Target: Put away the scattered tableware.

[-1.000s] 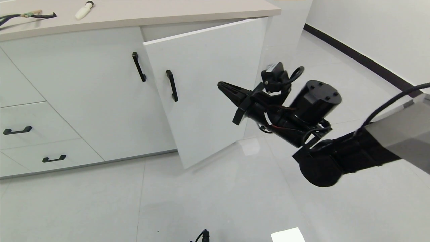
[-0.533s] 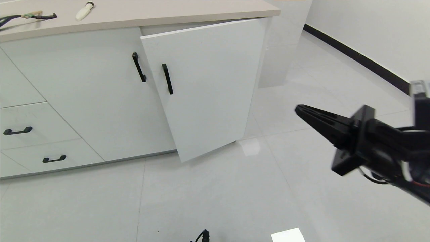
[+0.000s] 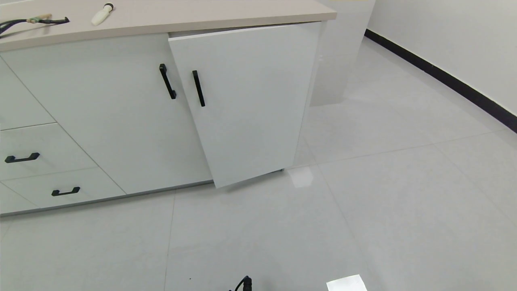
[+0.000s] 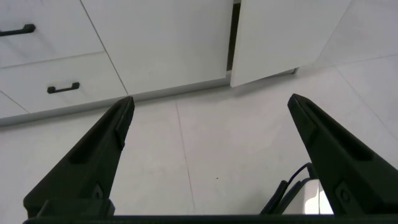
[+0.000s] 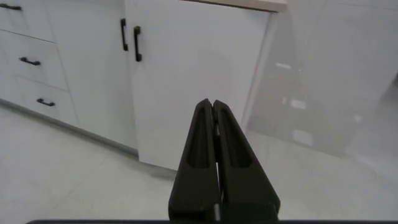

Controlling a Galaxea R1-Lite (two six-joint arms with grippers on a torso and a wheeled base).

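Head view: what is the condition of the cabinet door (image 3: 246, 101)?

Ajar by a narrow gap at its handle (image 3: 198, 88) side, hinged on the robot's right. The interior is hidden, so it cannot be told whether anything is stored inside.

Location of the tableware?

One white-handled utensil (image 3: 101, 13) lies flat on the countertop (image 3: 181, 16), above the left-hand door and well apart from both grippers. Farther left on the same surface lies a dark cable bundle (image 3: 36, 19) with a small pale piece on it; its type cannot be determined.

Gripper status?

The left gripper (image 4: 210, 98) has its fingers spread wide with nothing between them, over bare floor in front of the drawers (image 3: 24, 157). The right gripper (image 5: 212, 102) has its fingers pressed together on nothing and points toward the ajar door.

Progress assessment?

Incomplete, by judgement. The utensil is not yet put away and neither gripper carries an item. The next step is likely: push the door fully flush.
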